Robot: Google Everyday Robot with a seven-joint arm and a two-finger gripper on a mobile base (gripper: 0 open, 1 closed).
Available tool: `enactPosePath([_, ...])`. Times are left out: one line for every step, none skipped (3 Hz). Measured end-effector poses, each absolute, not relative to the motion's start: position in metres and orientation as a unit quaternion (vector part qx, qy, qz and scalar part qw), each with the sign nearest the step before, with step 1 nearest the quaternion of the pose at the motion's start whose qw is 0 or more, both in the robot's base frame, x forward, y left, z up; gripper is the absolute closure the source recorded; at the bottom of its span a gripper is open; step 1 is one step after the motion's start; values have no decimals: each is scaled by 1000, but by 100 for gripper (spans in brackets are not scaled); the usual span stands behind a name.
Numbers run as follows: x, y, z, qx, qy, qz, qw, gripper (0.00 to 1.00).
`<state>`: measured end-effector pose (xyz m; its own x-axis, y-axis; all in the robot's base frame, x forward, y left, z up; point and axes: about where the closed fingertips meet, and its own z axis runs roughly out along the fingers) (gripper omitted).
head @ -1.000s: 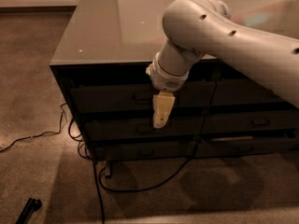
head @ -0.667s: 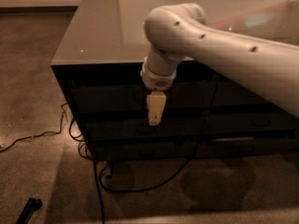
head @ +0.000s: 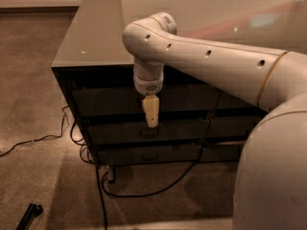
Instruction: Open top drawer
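The top drawer [head: 105,99] is shut, so opening it remains to be done. The gripper [head: 151,121] hangs before its centre; open or closed, I cannot tell.

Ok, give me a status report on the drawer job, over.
Gripper pointing down, in front of the top drawer. Drawer looks shut, pull not visible. Nothing blocking the front; cable on the floor below.

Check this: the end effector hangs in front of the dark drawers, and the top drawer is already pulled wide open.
Wrong on the drawer. The camera view shows the top drawer shut, with none of its inside showing. The end effector does hang in front of the dark drawers.
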<state>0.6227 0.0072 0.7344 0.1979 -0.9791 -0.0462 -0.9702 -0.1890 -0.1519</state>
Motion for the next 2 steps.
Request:
enactPosePath([622,7,734,-771,632,-30,74,0])
enactPosePath([625,34,733,-801,592,-45,84,0])
